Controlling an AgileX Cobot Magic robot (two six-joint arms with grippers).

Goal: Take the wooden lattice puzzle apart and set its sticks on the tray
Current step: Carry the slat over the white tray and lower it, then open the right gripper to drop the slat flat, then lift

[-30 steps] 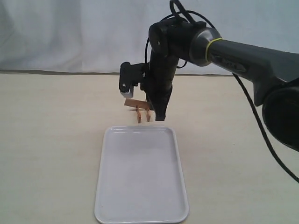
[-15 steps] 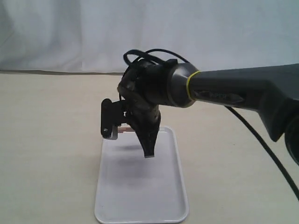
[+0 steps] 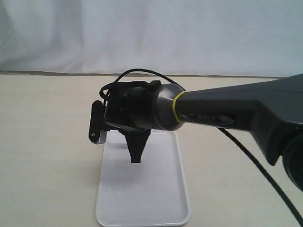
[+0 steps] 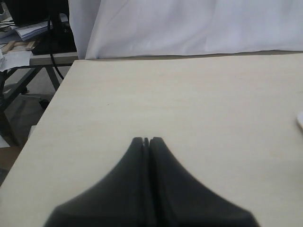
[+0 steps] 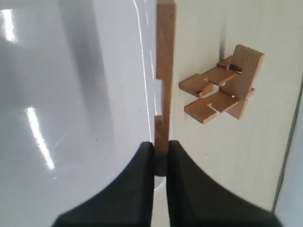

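On the surface (image 3: 47, 142), the white tray (image 3: 161, 203) lay at lower centre of the exterior frame, the right tool (image 5: 160, 158) above its upper end, clamped on one stick (image 5: 165, 71) by its end, likely to drop it inside. The left tool (image 4: 147, 140) sat closed, empty; the part-dismantled wooden lattice puzzle (image 5: 222, 87) lay just beside the tray's rim.

This is looking like a robotics lab: a black robot arm (image 3: 227, 111) is reaching over a bare pale bench (image 4: 189, 104). A white sheet (image 4: 199, 23) is hanging along its far edge. Beyond its corner, a cluttered desk (image 4: 42, 57) is carrying papers (image 4: 20, 31) and a cable (image 4: 53, 52).
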